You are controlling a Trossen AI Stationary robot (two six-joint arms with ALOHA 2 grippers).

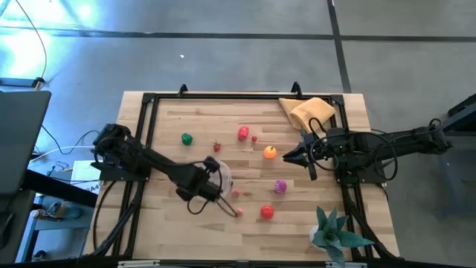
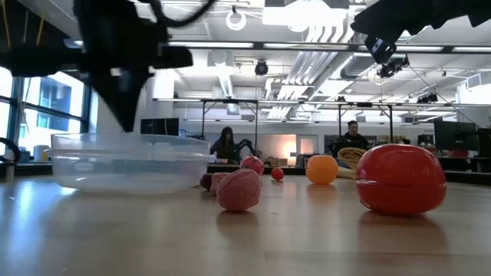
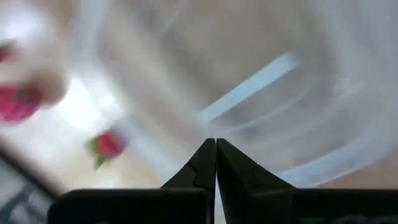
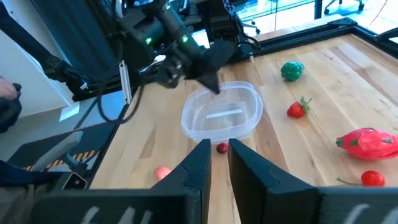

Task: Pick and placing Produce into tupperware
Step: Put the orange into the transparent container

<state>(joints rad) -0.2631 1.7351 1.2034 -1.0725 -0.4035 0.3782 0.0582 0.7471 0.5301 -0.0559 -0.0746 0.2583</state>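
Note:
The clear round tupperware (image 1: 222, 177) (image 4: 222, 115) (image 2: 130, 165) sits on the wood table left of centre, and in the right wrist view it looks empty. My left gripper (image 1: 211, 173) (image 3: 216, 144) is shut and points down over the tupperware's left rim. Produce lies scattered on the table: a green piece (image 1: 186, 138), a strawberry (image 1: 217, 146), a red-pink piece (image 1: 243, 133), an orange one (image 1: 269, 152), a purple one (image 1: 280, 186) and a red one (image 1: 267, 212). My right gripper (image 1: 286, 158) (image 4: 217, 158) is open, level, just right of the orange piece, touching nothing. My left gripper's shut fingertips (image 4: 214, 86) stand at the tupperware's rim (image 4: 200, 99), coming from above. Nothing shows between the fingers. I cannot tell whether they touch the rim.
A tan cloth (image 1: 309, 112) lies at the far right corner. A teal spiky plant (image 1: 335, 234) stands at the near right corner. A small pink piece (image 1: 236, 192) and a tiny red one (image 4: 222, 147) lie close beside the tupperware. A black frame borders the table.

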